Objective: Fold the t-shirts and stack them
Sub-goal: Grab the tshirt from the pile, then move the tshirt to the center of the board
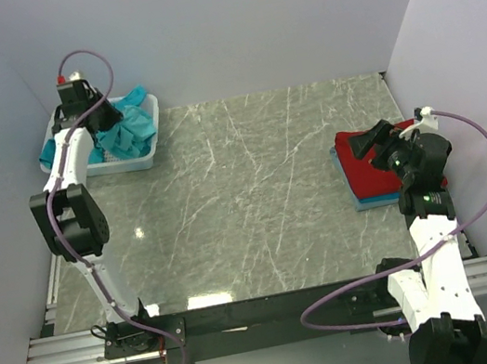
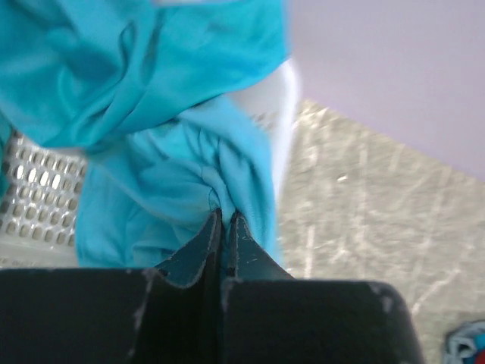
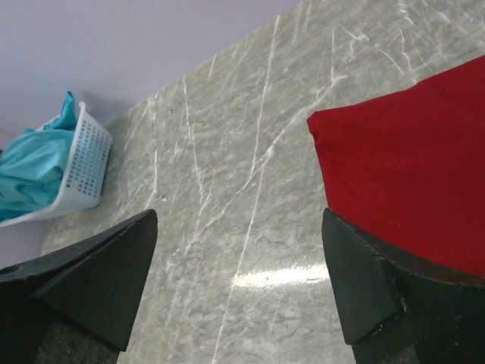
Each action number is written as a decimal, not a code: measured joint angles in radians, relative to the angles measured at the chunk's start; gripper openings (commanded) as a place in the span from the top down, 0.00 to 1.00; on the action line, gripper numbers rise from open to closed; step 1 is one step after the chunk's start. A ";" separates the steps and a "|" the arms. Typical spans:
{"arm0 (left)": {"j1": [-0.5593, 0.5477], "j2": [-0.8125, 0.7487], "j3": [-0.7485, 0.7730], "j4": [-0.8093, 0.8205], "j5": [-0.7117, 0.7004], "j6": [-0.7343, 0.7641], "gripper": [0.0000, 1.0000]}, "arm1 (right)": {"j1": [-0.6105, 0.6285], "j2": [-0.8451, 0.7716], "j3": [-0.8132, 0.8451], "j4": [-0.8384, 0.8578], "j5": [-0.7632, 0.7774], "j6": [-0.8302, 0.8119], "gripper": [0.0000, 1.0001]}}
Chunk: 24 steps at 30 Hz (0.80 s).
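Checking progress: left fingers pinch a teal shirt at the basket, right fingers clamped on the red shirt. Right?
No. The right wrist view shows the right fingers wide open, not clamped on the red shirt. The left fingers do pinch the teal shirt.

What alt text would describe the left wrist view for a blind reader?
The left gripper is shut on a fold of a teal t-shirt bunched over a white mesh basket. A grey marbled table lies to the right.
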 measured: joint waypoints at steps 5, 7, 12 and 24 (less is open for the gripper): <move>0.000 -0.061 0.059 -0.015 0.003 -0.023 0.99 | 0.000 -0.008 0.000 0.000 0.000 0.000 0.05; 0.000 -0.073 0.109 -0.024 -0.005 -0.037 0.99 | 0.000 -0.011 0.000 0.000 0.000 0.000 0.05; 0.003 -0.085 0.233 -0.030 -0.002 -0.069 1.00 | 0.000 -0.015 0.000 0.000 0.000 0.000 0.05; 0.005 -0.154 0.316 0.067 0.021 -0.151 0.99 | 0.000 -0.024 0.000 0.000 0.000 0.000 0.05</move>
